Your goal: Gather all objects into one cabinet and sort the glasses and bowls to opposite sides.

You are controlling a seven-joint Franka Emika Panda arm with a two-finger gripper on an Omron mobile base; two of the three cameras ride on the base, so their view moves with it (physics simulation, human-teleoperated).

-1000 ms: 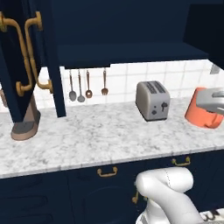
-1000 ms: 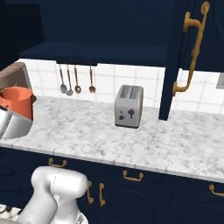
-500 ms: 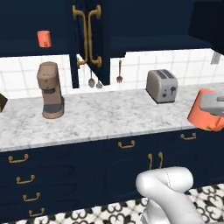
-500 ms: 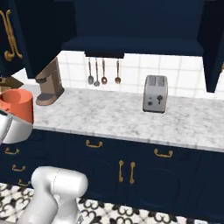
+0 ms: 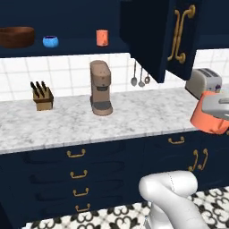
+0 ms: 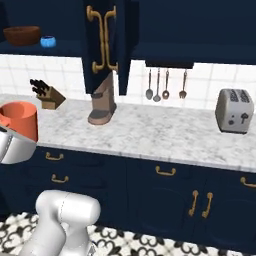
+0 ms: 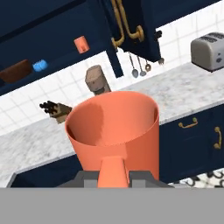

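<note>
My gripper (image 7: 113, 177) is shut on the handle of an orange-coral glass (image 7: 116, 131), held upright in the air in front of the counter. That glass (image 5: 209, 119) shows at the right edge of the left base view, under the gripper (image 5: 218, 105), and at the left edge as glass (image 6: 19, 120) in the right base view. The open navy cabinet shelf (image 5: 76, 45) carries a wide wooden bowl (image 5: 15, 36) at the left, a small blue bowl (image 5: 50, 41) beside it, and a second orange glass (image 5: 102, 38) further right.
The cabinet door (image 5: 156, 36) with brass handles juts out to the right of the shelf. On the marble counter (image 5: 67, 123) stand a knife block (image 5: 42, 96), a coffee maker (image 5: 101, 87) and a toaster (image 5: 203, 80). Utensils (image 5: 141, 78) hang on the tiles.
The whole picture has shifted: the base has moved, so the toaster slid right and the coffee maker, knife block and open cabinet shelf came into view. The glass stays in my grip.
</note>
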